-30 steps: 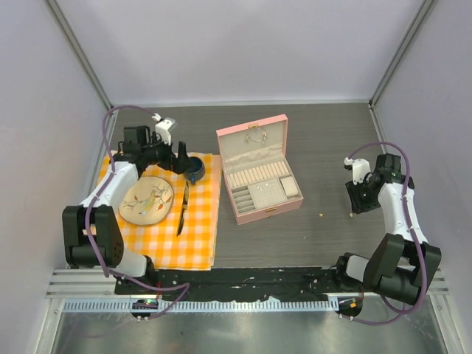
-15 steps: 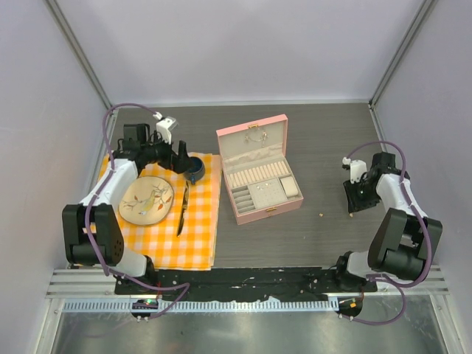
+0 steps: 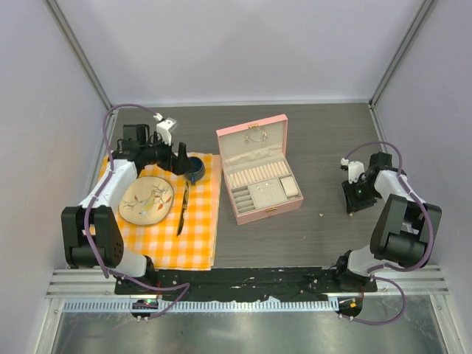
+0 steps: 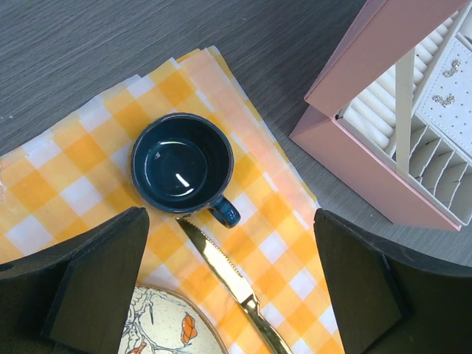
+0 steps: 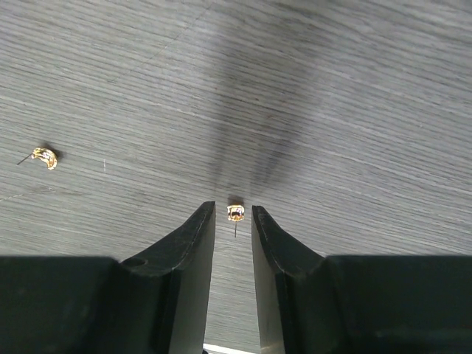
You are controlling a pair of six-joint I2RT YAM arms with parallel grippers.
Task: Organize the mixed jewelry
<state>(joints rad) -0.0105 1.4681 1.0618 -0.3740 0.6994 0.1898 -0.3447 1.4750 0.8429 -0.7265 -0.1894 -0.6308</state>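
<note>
A tiny gold stud earring (image 5: 235, 213) lies on the dark table between the tips of my right gripper (image 5: 233, 210). The jaws are a narrow gap apart and touch neither side of it. A second gold earring (image 5: 46, 157) lies to the left; it shows as a pale speck (image 3: 321, 214) in the top view. My right gripper (image 3: 353, 207) is low over the table, right of the open pink jewelry box (image 3: 258, 173). The box holds small earrings (image 4: 450, 68) and a cream-white rectangular piece (image 3: 290, 187). My left gripper (image 4: 230, 243) is open wide and empty above the checked cloth.
An orange checked cloth (image 3: 199, 228) at the left carries a dark blue cup (image 4: 182, 164), a gold knife (image 4: 221, 269) and a patterned plate (image 3: 146, 201). The box's raised lid (image 4: 383, 44) stands right of the cup. White walls enclose the table.
My right gripper has shifted slightly left and settled lower toward the table. The left arm has not moved.
</note>
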